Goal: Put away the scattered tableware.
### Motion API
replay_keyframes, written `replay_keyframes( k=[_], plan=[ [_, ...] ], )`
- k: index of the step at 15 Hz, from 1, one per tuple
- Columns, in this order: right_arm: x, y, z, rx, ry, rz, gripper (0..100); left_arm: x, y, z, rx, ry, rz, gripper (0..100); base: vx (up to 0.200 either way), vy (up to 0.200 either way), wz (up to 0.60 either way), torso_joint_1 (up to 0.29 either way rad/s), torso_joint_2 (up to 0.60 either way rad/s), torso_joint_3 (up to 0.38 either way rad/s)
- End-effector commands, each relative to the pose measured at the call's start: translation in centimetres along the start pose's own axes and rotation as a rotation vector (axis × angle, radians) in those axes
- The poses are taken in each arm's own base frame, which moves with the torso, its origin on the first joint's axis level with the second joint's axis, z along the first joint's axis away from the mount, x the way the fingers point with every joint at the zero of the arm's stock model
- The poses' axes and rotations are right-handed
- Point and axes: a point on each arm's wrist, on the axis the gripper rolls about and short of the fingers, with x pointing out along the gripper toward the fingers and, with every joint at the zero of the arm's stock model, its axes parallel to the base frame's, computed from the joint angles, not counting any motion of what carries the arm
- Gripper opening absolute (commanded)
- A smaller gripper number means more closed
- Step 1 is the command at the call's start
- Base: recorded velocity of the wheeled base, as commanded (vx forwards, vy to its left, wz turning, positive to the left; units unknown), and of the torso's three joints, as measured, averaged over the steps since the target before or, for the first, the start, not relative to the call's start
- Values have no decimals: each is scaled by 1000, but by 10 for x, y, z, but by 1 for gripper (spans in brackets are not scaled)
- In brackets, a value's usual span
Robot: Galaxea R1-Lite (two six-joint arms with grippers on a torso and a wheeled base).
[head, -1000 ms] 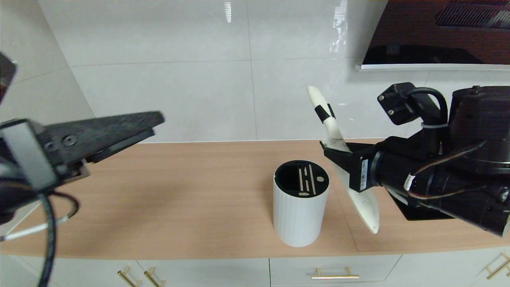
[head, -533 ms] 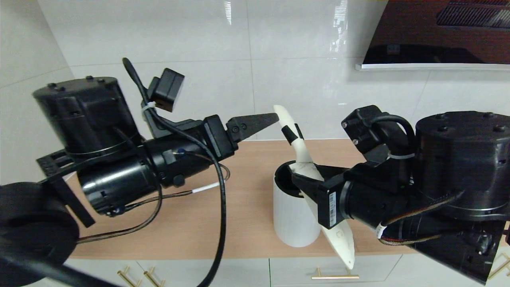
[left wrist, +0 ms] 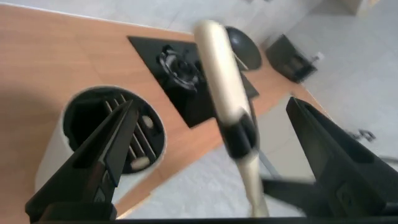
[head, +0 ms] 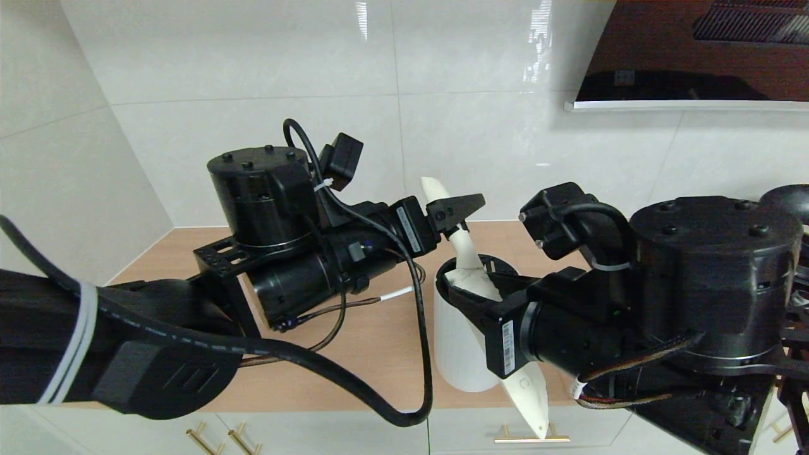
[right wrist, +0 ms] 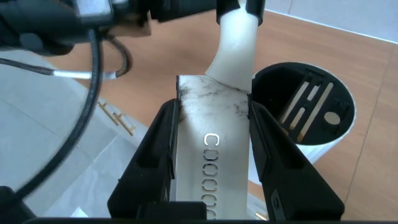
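Both right gripper [right wrist: 212,111] fingers [right wrist: 157,155] pinch the spatula [right wrist: 236,43]

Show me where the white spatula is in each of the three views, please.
Head view: the spatula stands tilted at centre, overlapping the white holder, clamped in the right gripper.
Left wrist view: the spatula crosses the open left gripper.
Right wrist view: the spatula sits in the right gripper.
Shared landmark: the white holder.

Left tool [left wrist: 208,112] spread wide; right tool [right wrist: 213,106] clamped; tools close together.
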Motion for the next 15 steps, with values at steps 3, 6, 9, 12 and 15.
replay_keyframes(
  k=[3, 6, 9, 12, 15],
  plan=[
    [4, 2, -5, -6, 16, -1, 0, 9, 1, -10, 0, 4, -3, 100, 0, 0, 0, 0, 0, 0],
    [4, 1, -4, -5, 14, 0, 0, 9, -1, -10, 2, -2, -2, 100, 0, 0, 0, 0, 0, 0],
    [3, 1, -4, -3, 11, 0, 0, 10, -1, -11, 2, -2, -2, 0, 0, 0, 0, 0, 0, 0],
    [2, 0, -4, -4, 9, -21, 0, 12, 2, -13, 0, 6, 4, 0, 0, 0, 0, 0, 0, 0],
    [1, 0, -3, -2, 4, -25, 0, 11, 1, -12, 1, 1, 0, 0, 0, 0, 0, 0, 0, 0]
  ],
)
